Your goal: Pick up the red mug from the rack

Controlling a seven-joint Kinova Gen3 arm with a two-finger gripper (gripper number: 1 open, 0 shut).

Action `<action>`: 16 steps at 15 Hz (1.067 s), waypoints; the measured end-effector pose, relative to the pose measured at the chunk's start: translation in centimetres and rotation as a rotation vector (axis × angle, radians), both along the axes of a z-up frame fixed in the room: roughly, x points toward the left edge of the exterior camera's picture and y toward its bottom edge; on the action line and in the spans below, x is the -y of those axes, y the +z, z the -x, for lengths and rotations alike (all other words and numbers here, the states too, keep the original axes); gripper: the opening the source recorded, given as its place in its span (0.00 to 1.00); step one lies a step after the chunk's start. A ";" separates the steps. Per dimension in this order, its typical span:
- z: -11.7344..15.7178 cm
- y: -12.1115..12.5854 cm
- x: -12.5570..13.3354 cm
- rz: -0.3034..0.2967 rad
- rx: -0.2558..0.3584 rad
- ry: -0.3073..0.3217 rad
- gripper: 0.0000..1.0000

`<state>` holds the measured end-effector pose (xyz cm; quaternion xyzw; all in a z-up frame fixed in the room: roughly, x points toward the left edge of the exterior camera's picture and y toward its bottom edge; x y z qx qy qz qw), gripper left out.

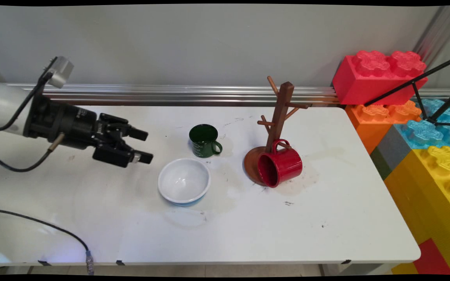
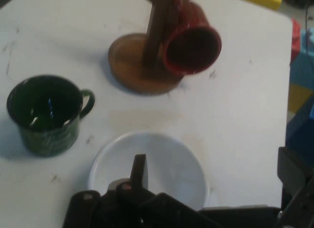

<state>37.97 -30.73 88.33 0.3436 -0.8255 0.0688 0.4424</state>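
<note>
White bowl (image 1: pixel 184 180) sits nearest the table's (image 1: pixel 326 218) front, gripper (image 1: pixel 145 146) hovering just left of it, jaws wide, holding nothing; green mug (image 1: pixel 204 141) upright behind; red mug (image 1: pixel 280 163) tilted, hanging on wooden mug tree (image 1: pixel 280 113).

Main view: fixed above the table's (image 1: pixel 326 234) near side, looking down across it to the back wall (image 1: pixel 193 43). Hand view: close, looking down along the gripper. Shared: white bowl (image 1: pixel 184 180) (image 2: pixel 167 164), green mug (image 1: pixel 204 141) (image 2: pixel 46 114), mug tree (image 1: pixel 275 128) (image 2: pixel 147 56), red mug (image 1: pixel 280 163) (image 2: pixel 191 41).
</note>
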 end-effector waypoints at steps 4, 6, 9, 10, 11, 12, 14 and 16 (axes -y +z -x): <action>1.6 -0.5 0.7 0.010 -0.059 -0.007 1.00; 2.5 -0.8 0.9 0.013 -0.074 -0.018 1.00; 5.0 -1.6 1.5 0.017 -0.099 -0.031 1.00; 6.0 -1.9 1.8 0.016 -0.108 -0.028 1.00; 6.9 -2.2 2.0 0.016 -0.116 -0.023 1.00; 7.3 -2.3 2.2 0.015 -0.120 -0.018 1.00; 8.7 -2.7 2.5 0.014 -0.136 -0.001 1.00; 10.0 -3.1 2.9 0.014 -0.155 0.017 1.00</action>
